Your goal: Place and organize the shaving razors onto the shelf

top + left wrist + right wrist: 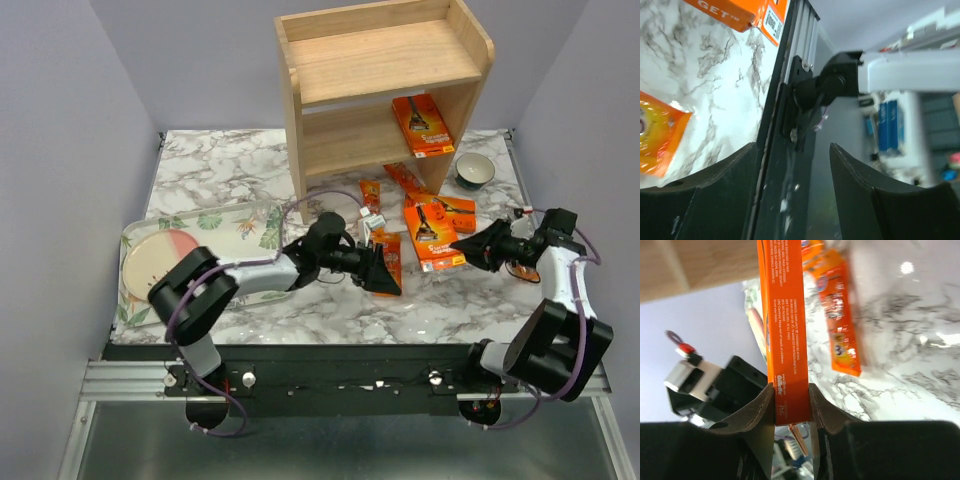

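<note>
The right gripper point(790, 405) pinches the edge of a wide pack point(785, 315) in front of the shelf point(385, 60). The left gripper point(792, 170) gapes wide and empty beside a narrow pack point(392, 243). With so thin an edge hold, the wide pack may swing or slip as it is carried through the air.

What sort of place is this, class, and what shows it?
Probably a lab robot test bench: plain walls box in a marble-print table, two arms are bolted to a metal rail, and a small shelf with razor packs is staged.
</note>
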### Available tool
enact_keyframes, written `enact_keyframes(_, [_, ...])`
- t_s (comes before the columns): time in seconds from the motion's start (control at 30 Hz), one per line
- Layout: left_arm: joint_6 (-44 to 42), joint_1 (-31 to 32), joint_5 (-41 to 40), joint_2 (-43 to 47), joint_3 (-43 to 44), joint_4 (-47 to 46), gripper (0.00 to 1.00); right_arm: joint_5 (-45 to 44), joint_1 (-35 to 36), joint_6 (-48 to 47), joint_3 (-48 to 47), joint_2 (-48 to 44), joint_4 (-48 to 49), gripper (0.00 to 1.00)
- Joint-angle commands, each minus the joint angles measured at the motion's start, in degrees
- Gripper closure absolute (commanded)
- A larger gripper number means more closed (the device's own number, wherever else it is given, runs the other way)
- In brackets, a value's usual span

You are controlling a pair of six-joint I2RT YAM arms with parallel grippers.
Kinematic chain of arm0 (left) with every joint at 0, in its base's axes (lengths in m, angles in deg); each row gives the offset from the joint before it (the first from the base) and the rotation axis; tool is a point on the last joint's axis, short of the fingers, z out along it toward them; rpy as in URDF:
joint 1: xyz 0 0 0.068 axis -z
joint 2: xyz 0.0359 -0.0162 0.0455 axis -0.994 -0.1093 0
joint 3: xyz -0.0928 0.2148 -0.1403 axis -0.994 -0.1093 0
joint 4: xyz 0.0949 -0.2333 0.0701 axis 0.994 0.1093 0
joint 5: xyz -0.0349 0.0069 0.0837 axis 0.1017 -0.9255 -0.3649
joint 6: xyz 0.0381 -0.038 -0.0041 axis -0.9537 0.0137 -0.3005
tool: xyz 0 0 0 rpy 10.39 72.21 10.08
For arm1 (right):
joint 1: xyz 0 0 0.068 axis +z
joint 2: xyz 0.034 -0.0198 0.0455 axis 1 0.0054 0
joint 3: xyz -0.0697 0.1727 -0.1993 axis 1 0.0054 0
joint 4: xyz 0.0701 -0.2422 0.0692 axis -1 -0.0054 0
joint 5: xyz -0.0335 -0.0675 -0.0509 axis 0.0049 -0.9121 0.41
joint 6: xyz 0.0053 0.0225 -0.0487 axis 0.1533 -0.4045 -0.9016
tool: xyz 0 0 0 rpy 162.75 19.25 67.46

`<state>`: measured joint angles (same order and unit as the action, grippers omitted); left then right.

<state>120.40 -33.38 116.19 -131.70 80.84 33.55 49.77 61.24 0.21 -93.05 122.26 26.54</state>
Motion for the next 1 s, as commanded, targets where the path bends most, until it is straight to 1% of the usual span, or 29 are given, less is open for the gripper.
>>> enact_keyframes(0.0, [-30.1, -4.2, 7.5, 11.7, 1.4, 37.1, 0.31, 10.1, 0.1, -11.8, -6.6, -5.3, -13.5, 0.79])
enact_keyframes(0.03, [-37.6, -4.7, 6.8, 12.5, 2.8, 41.6, 0.31, 12.4, 0.1, -11.9, -8.1, -6.2, -13.8, 0.80])
enact_keyframes(0.1, [-43.0, -5.8, 5.7, 13.6, 4.3, 49.9, 0.31, 14.1, 0.2, -10.3, -9.7, -6.8, -12.6, 0.80])
enact_keyframes(0.13, [-45.1, -5.9, 5.4, 13.6, 5.9, 51.7, 0.31, 15.3, 0.5, -8.9, -10.3, -7.0, -11.2, 0.80])
enact_keyframes(0.17, [-48.8, -5.9, 4.9, 13.5, 6.6, 52.9, 0.31, 15.5, 0.8, -5.2, -11.6, -7.0, -9.4, 0.80])
enact_keyframes(0.23, [-50.4, -5.9, 3.9, 13.2, 8.2, 54.1, 0.31, 15.0, 2.7, -1.1, -13.2, -6.8, -3.2, 0.80])
enact_keyframes(0.27, [-51.4, -5.9, 3.9, 12.8, 8.6, 54.2, 0.31, 14.9, 3.7, 3.7, -14.6, -6.3, -0.6, 0.80])
enact_keyframes(0.3, [-51.5, -5.9, 3.9, 12.5, 8.9, 54.0, 0.31, 14.6, 4.6, 5.9, -15.6, -5.8, 3.8, 0.80])
enact_keyframes(0.33, [-51.7, -5.9, 3.9, 12.3, 9.4, 53.9, 0.31, 13.8, 6.9, 8.0, -16.6, -5.3, 5.8, 0.80])
enact_keyframes(0.37, [-51.9, -5.9, 3.6, 12.3, 9.5, 53.7, 0.31, 13.3, 8.1, 11.9, -17.5, -3.9, 7.5, 0.80])
enact_keyframes(0.4, [-51.8, -5.9, 3.4, 12.2, 9.7, 53.2, 0.31, 12.7, 9.3, 13.9, -19.5, -3.2, 10.9, 0.80])
enact_keyframes(0.47, [-51.8, -5.9, 2.9, 12.2, 9.8, 52.5, 0.31, 10.3, 12.6, 19.1, -21.2, -1.3, 13.4, 0.80])
enact_keyframes(0.5, [-51.7, -5.9, 2.7, 12.2, 9.8, 52.4, 0.31, 9.6, 13.7, 20.1, -23.2, 1.0, 14.9, 0.80])
enact_keyframes(0.53, [-51.3, -5.9, 2.1, 12.2, 9.7, 52.3, 0.31, 7.9, 15.4, 20.9, -24.5, 1.9, 15.6, 0.80])
enact_keyframes(0.6, [-49.9, -5.9, -0.9, 12.7, 9.3, 52.2, 0.29, 6.2, 16.6, 22.6, -26.4, 3.9, 17.4, 0.79])
enact_keyframes(0.63, [-49.8, -5.9, -1.7, 12.8, 8.7, 52.5, 0.27, 4.7, 17.0, 23.1, -28.9, 6.1, 17.6, 0.79])
enact_keyframes(0.67, [-49.8, -5.9, -2.4, 13.3, 8.4, 53.0, 0.22, 4.1, 17.4, 23.0, -30.3, 7.8, 17.5, 0.79])
enact_keyframes(0.7, [-48.4, -5.9, -3.8, 13.4, 8.1, 54.1, 0.20, 3.6, 17.5, 23.0, -31.9, 9.3, 17.5, 0.79])
enact_keyframes(0.73, [-48.1, -5.9, -3.9, 13.6, 7.2, 54.5, 0.20, 3.2, 17.8, 23.3, -33.2, 12.0, 18.0, 0.79])
enact_keyframes(0.8, [-48.4, -5.9, -3.4, 14.0, 6.3, 55.7, 0.19, 2.5, 18.3, 23.8, -36.3, 14.1, 19.2, 0.79])
enact_keyframes(0.97, [-49.0, -5.9, -2.6, 14.0, 5.8, 55.7, 0.19, -2.6, 23.3, 23.7, -41.7, 18.8, 17.2, 0.76])
